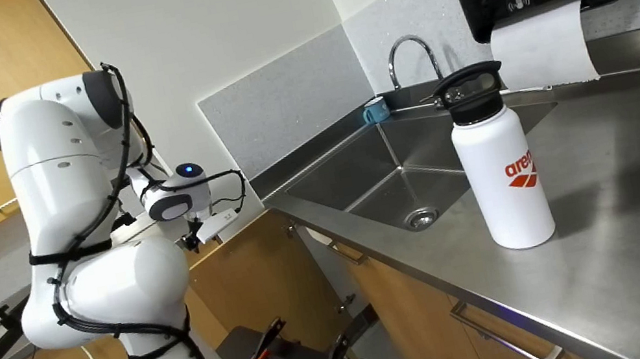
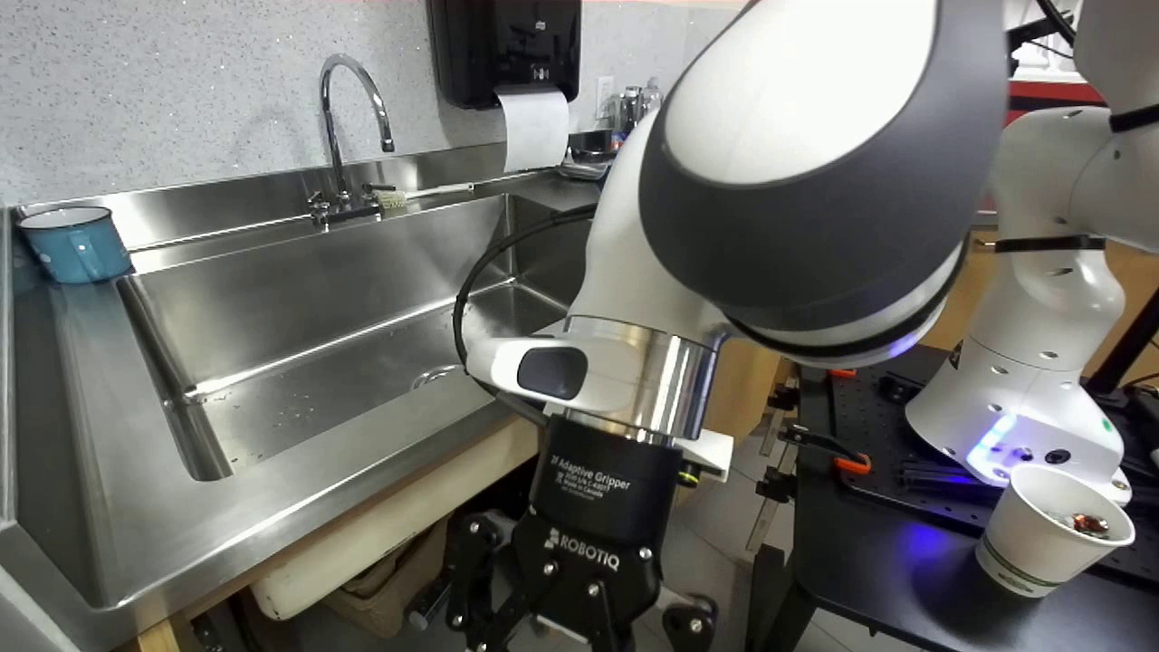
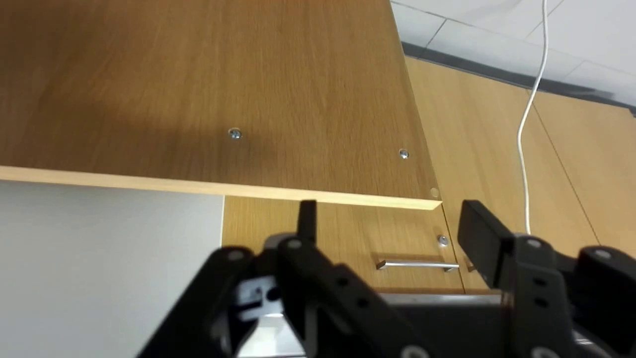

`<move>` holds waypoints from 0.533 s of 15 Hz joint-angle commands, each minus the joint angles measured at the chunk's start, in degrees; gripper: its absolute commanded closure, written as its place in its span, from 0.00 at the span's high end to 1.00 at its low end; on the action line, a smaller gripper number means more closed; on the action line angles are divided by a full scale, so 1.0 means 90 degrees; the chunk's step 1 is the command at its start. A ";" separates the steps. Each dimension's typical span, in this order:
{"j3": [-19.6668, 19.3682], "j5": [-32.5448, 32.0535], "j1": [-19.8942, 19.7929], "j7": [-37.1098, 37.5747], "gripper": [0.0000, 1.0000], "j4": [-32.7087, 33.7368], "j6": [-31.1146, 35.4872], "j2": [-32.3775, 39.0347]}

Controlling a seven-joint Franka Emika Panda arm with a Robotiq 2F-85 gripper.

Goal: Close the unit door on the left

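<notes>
The unit door (image 1: 261, 275) stands open below the far end of the sink in an exterior view, with its hinges on its right edge. In the wrist view, its brown face (image 3: 278, 94), with two screws and a pale edge, fills the upper left. My gripper (image 3: 387, 211) is open there, its fingers on either side of the door's end corner in the picture; I cannot tell whether they touch it. The gripper (image 1: 191, 240) is by the door's upper free edge in an exterior view. In an exterior view the gripper (image 2: 561, 634) hangs fingers-down before the open cabinet, tips cut off.
The steel sink (image 1: 365, 211) and counter run above the cabinet. A white bottle (image 1: 504, 180) and a blue mug (image 2: 80, 244) stand on it. A black table (image 2: 869, 580) with clamps and a paper cup (image 2: 1050, 534) holds the arm's base. Light-oak doors (image 3: 497, 149) lie behind.
</notes>
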 commanded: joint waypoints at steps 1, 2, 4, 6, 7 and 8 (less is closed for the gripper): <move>0.0190 0.0552 -0.0077 -0.0546 0.43 0.0670 -0.0013 0.0540; 0.0219 0.0673 -0.0065 -0.0597 0.34 0.0805 -0.0001 0.0640; 0.0271 0.0874 -0.0041 -0.0650 0.19 0.1073 -0.0009 0.0841; 0.0305 0.0972 0.0008 -0.0663 0.04 0.1294 0.0023 0.1004; 0.0317 0.0978 0.0026 -0.0658 0.01 0.1400 0.0034 0.1086; 0.0322 0.0974 0.0057 -0.0633 0.00 0.1520 0.0053 0.1184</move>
